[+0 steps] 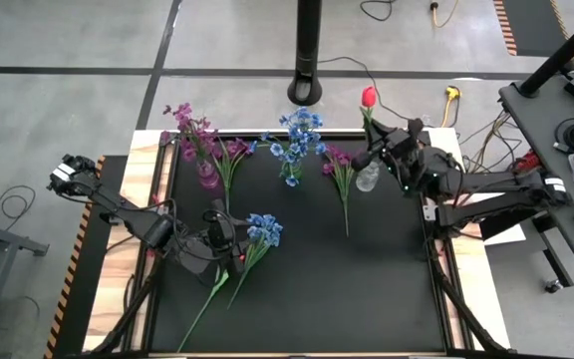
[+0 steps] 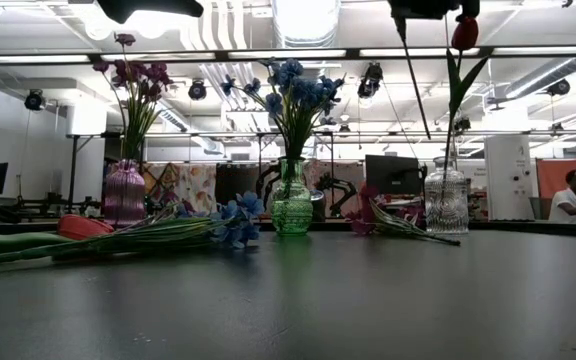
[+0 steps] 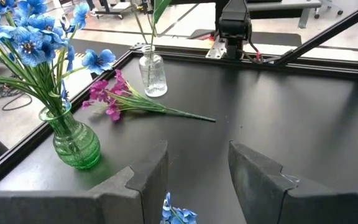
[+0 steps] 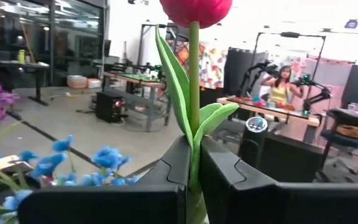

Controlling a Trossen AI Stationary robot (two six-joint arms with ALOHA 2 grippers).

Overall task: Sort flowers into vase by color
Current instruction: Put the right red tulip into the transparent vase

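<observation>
Right gripper [image 4: 194,171] jaws pinch the red tulip [image 4: 195,9] stem, bloom upright above the clear vase [image 1: 368,178] at table's 1 o'clock; left gripper [image 3: 197,177] jaws spread, hovering just over the loose blue spray [image 1: 263,228] at 8 o'clock. Purple vase [image 1: 207,176] with purple blooms at 11; green vase [image 2: 291,208] with blue blooms at 12; loose magenta spray [image 1: 341,165] lies beside clear vase.

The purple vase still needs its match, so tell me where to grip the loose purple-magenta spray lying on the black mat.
Grip the purple-magenta spray on its bare thin green stem, below the blooms, probably coming straight down from above. It lies flat on the black mat, stem pointing away from the clear glass vase, so jaws set across the stem avoid crushing the flower cluster.
</observation>
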